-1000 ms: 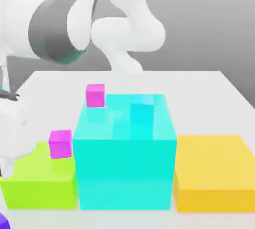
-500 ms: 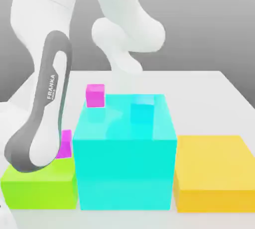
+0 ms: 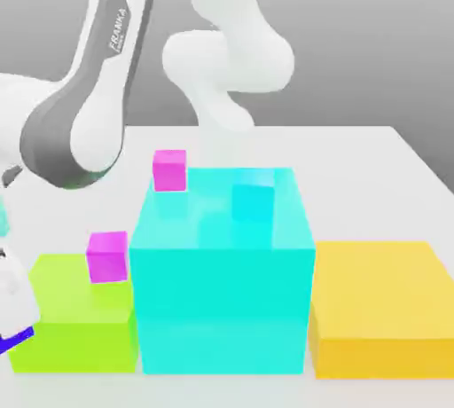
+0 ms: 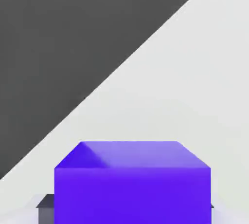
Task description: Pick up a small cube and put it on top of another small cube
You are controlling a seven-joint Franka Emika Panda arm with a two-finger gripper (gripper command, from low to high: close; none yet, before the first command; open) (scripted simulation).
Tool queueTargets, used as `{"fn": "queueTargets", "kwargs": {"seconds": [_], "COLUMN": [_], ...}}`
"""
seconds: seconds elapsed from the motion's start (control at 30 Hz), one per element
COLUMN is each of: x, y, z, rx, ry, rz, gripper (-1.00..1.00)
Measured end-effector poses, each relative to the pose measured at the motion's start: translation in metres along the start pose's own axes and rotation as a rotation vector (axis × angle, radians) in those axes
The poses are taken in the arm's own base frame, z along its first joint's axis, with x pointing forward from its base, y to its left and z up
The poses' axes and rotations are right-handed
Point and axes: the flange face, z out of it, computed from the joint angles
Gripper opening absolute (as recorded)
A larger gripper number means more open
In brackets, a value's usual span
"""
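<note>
Jaws clamped on the small plain deep blue-violet cube (image 4: 132,184); in the hand view it sits square between dark grey fingers (image 4: 46,207), one showing at each lower flank of the cube. Gripper (image 3: 11,309) is at the far edge on the exterior view's left, low down beside the lime-green flat block (image 3: 80,317), with a sliver of blue-violet showing under the white hand. Behind the cube the hand view gives pale white bench (image 4: 194,72) and dark ground beyond its edge.

Handling, as a judgement: cube looks rigid, light, hard-edged, smooth faces, so somewhat slippery; flat parallel sides suit a pinch across two opposite faces near mid-height, which is how it looks taken now. Not fragile. Risk is twisting in the grip if it is off-centre.

Outward: a small magenta cube (image 3: 107,256) rests on the lime-green block, close to the big cyan block (image 3: 222,273). A second small magenta cube (image 3: 169,170) stands on top of the big cyan block, at its back corner on the exterior view's left. A small cyan cube (image 3: 253,201) sits on top of the big cyan block. Yellow-orange flat block (image 3: 381,304) lies on the exterior view's right, touching or just beside the cyan one. White-grey arm (image 3: 89,105) arcs overhead.

Stacking not yet done; nearest candidate base is probably the magenta cube on the lime block.
</note>
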Motion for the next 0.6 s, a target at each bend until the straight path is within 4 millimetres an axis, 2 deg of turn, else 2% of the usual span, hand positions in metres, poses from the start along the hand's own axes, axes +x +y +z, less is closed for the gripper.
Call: {"fn": "queueTargets", "kwargs": {"seconds": [0.23, 0.43, 0.5, 0.6], "x": [-0.036, -0.067, -0.077, -0.08], "y": [0.052, 0.102, 0.119, 0.126], "z": [-0.045, -0.068, -0.073, -0.048], "rx": [0.001, -0.004, -0.007, -0.008], "ry": [-0.003, 0.014, 0.024, 0.031], "rz": [0.102, 0.19, 0.22, 0.236], "gripper": [-1.0, -1.0, -1.0, -1.0]}}
